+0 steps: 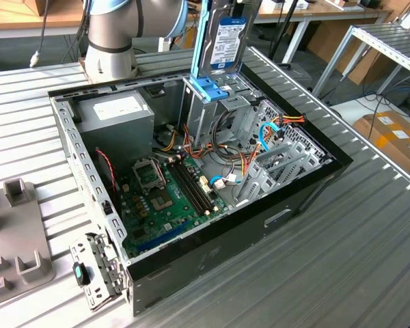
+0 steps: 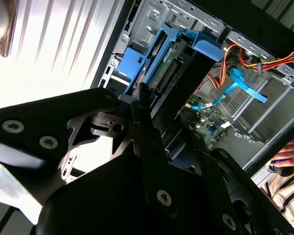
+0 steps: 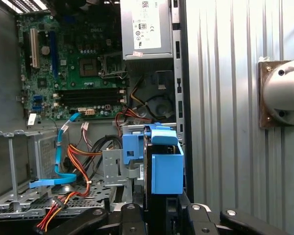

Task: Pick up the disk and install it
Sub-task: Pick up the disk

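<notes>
First wrist view shows your end effector (image 3: 159, 213) clamped on the disk (image 3: 165, 171) above the drive cage (image 3: 115, 167), where any tilt could jam its rails.

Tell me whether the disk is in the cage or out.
Mostly out: the disk stands upright above the drive cage, lower end at the blue latch.

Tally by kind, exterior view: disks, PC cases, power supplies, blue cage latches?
Disk: 1
PC case: 1
Power supply: 1
Blue latch: 1
Total: 4
</notes>
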Controlling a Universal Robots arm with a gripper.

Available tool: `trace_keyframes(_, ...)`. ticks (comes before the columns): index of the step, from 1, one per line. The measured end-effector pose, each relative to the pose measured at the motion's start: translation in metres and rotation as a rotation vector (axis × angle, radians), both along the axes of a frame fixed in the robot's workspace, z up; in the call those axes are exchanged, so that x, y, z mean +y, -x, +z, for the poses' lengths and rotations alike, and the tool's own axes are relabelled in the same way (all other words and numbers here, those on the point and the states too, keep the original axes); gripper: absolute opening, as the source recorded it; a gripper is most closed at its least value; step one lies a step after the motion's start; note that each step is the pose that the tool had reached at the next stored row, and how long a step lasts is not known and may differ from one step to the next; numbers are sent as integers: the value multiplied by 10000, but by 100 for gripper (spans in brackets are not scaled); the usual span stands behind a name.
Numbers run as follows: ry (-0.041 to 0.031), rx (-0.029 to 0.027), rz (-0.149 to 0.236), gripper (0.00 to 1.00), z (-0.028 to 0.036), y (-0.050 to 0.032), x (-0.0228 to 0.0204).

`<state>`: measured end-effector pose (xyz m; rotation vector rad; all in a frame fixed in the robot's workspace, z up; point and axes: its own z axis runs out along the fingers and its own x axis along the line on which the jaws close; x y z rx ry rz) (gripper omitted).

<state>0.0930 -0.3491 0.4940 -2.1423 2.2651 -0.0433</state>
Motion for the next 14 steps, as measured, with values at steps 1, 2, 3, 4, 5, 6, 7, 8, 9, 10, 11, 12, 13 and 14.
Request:
trace_keyframes(1, 0, 0, 0, 35, 0, 0, -18)
trace_keyframes(2, 1, 0, 0, 35, 0, -1, -28)
trace_keyframes(3, 0, 0, 0, 35, 0, -1, -38)
trace_keyframes(4, 1, 0, 0, 35, 0, -2, -55)
trace_keyframes(5, 0, 0, 0, 35, 0, -3, -70)
trace_keyframes(6, 0, 0, -1, 35, 0, -3, -82)
trace_keyframes(7, 0, 0, -1, 35, 0, -4, -93)
trace_keyframes(8, 0, 0, 0, 35, 0, -5, -106)
trace_keyframes(9, 0, 0, -1, 35, 0, -5, -113)
trace_keyframes(10, -1, 0, -1, 35, 0, -6, -120)
trace_keyframes(11, 0, 0, -2, 35, 0, -8, -124)
trace_keyframes(12, 0, 0, -6, 35, 0, -9, -135)
trace_keyframes(13, 2, 0, -7, 35, 0, -11, -148)
trace_keyframes(14, 4, 0, -8, 35, 0, -12, -155)
